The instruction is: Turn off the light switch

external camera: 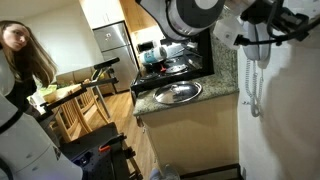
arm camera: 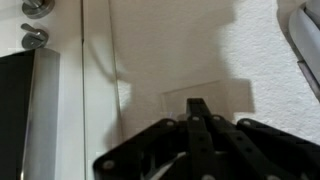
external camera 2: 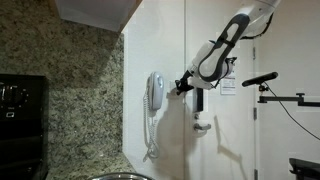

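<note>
The light switch (arm camera: 232,103) is a small flat white plate on the textured wall, in shadow in the wrist view. My gripper (arm camera: 197,105) is shut, fingers pressed together, with the tip over the plate's middle. I cannot tell whether it touches. In an exterior view my gripper (external camera 2: 183,87) is at the wall just right of the white wall telephone (external camera 2: 155,92), and the switch is hidden behind it. In an exterior view my gripper (external camera: 288,20) is high against the white wall, beside the telephone (external camera: 256,70).
A door with a handle (external camera 2: 203,125) and a paper notice (external camera 2: 228,80) is right of the wall. The door hardware (arm camera: 35,38) shows in the wrist view. A pot lid, a stove (external camera: 165,62) and a person (external camera: 20,60) are in the kitchen.
</note>
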Controlling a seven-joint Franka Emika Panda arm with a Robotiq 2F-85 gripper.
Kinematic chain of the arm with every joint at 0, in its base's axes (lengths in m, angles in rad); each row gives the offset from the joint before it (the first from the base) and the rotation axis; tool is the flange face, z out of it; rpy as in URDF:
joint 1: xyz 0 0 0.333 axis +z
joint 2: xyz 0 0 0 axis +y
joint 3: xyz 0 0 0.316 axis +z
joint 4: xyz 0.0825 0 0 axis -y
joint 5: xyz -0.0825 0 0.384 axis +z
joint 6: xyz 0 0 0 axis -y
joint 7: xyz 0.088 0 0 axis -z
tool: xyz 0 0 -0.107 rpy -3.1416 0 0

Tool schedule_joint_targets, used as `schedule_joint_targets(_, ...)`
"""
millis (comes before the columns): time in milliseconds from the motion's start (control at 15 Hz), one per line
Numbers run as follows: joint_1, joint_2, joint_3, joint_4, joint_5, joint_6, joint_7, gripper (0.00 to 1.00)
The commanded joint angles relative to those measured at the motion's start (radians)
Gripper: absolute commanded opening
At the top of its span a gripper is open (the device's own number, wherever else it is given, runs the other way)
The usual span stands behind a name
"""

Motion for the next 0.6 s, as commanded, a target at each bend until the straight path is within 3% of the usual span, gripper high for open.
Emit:
schedule_joint_targets(0, 0.012, 0.011, -0.007, 0.013, 0.001, -0.001, -0.002, 0.00)
schedule_joint_targets(533, 0.034, 0.034, -0.035, 0.052, 0.005, -0.020, -0.005, 0.00)
